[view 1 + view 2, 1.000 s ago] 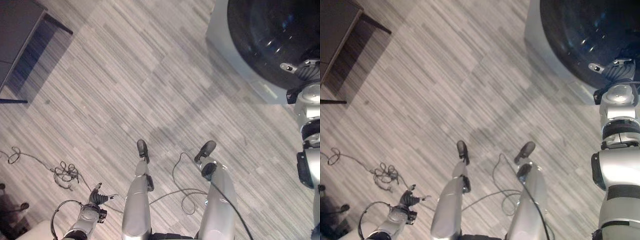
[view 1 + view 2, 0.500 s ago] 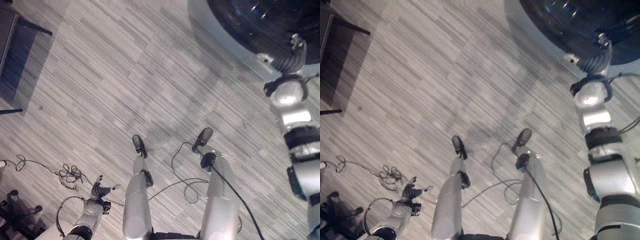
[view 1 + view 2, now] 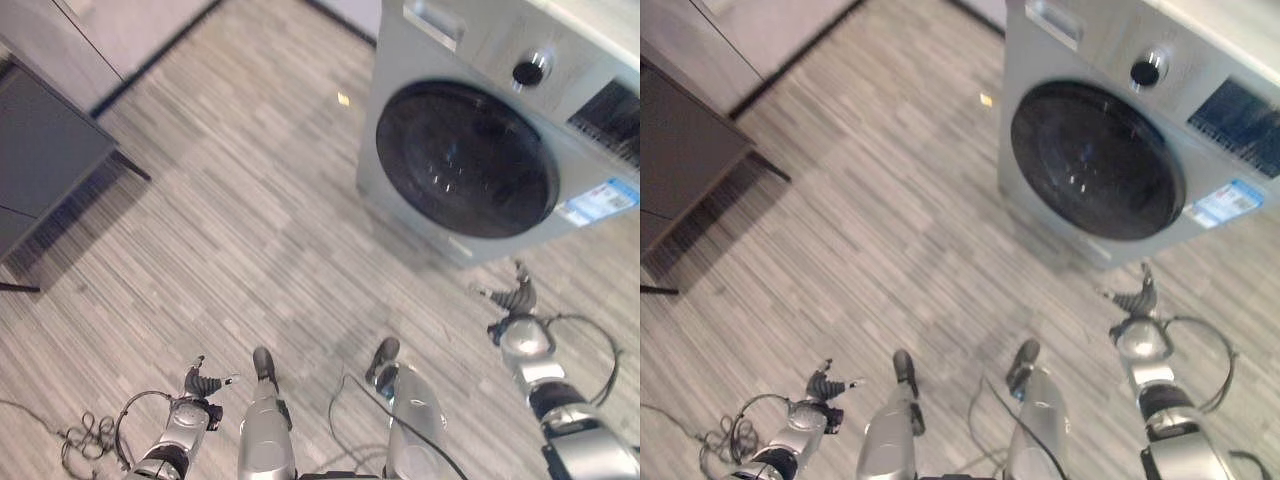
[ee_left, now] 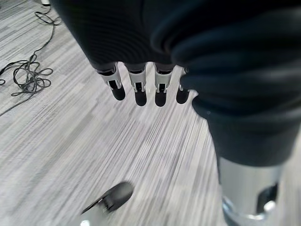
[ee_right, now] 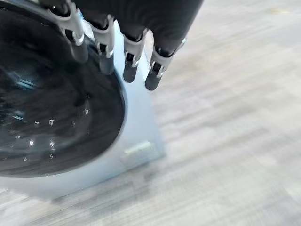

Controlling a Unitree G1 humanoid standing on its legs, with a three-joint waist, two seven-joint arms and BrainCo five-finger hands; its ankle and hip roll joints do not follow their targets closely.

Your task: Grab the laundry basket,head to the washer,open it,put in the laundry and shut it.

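The washer [image 3: 470, 150] is standing at the far right of the striped plank floor [image 3: 250, 230], a grey box with a round dark glass door [image 3: 465, 160] that is sitting closed, a knob [image 3: 527, 72] above it and a label [image 3: 597, 200] beside the door. The right hand [image 3: 513, 297] is hanging low in front of the washer's bottom edge, apart from it. Its wrist view is showing what the head views are not: the fingers [image 5: 130, 59] are pointing straight and released toward the glossy curved door [image 5: 51, 113] and the pale panel beneath it, holding nothing. The left hand [image 3: 200, 383] is hovering over the floor at the near left; its own wrist view is showing the fingers [image 4: 139, 89] relaxed and empty, with a tangle of cord [image 4: 28, 77] lying on the planks beyond. A dark cabinet [image 3: 50, 160] is standing at the far left, and a wide stretch of open floor is lying between it and the washer.
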